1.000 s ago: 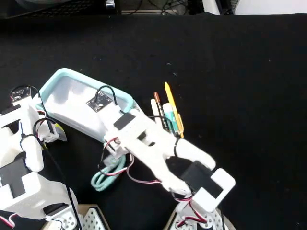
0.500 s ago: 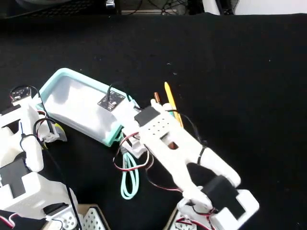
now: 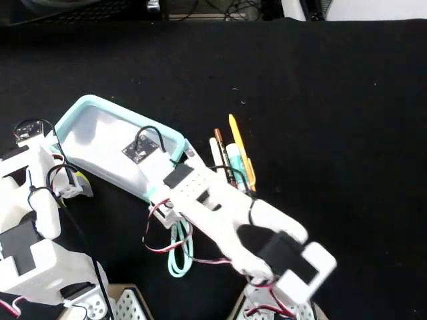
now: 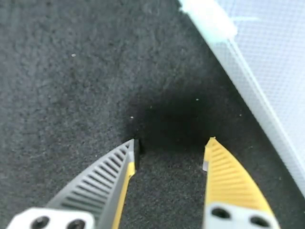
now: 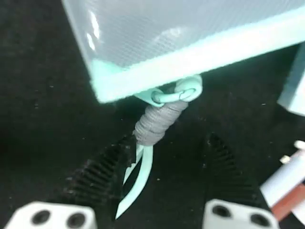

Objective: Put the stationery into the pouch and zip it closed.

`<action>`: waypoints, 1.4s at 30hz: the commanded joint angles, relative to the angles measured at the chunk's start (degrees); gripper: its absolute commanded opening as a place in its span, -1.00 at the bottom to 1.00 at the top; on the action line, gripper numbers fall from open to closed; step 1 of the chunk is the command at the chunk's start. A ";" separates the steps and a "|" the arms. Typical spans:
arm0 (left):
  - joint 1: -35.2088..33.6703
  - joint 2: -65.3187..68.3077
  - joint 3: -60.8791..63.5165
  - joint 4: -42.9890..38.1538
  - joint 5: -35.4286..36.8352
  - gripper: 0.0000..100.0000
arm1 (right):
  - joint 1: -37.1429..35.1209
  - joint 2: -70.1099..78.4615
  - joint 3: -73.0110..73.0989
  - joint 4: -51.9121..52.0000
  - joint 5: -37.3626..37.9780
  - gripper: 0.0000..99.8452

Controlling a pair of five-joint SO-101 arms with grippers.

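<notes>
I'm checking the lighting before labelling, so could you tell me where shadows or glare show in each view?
High view: the pouch reads bright white against the black cloth. Left wrist view: a dark shadow lies on the cloth just ahead of the open left gripper. Right wrist view: glare streaks the pouch's wall beyond the open right gripper.

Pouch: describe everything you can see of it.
The pouch is a rectangular case, frosted translucent walls with mint-green trim, lying flat on the black table. A mint cord strap hangs from a ring at one corner, bound in grey there, running between the fingers of the open right gripper. Pens lie outside it.
</notes>
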 commanded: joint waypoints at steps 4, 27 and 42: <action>-2.42 0.18 -1.45 -0.53 0.97 -0.52 | -0.62 6.73 -7.87 -0.62 -0.62 -0.53; -2.42 0.26 -1.54 -0.53 0.97 -0.52 | 4.66 -6.99 3.47 11.52 13.54 -0.64; -2.42 0.35 -1.54 -0.53 0.97 -0.52 | 2.73 -7.08 2.77 2.11 9.32 -0.53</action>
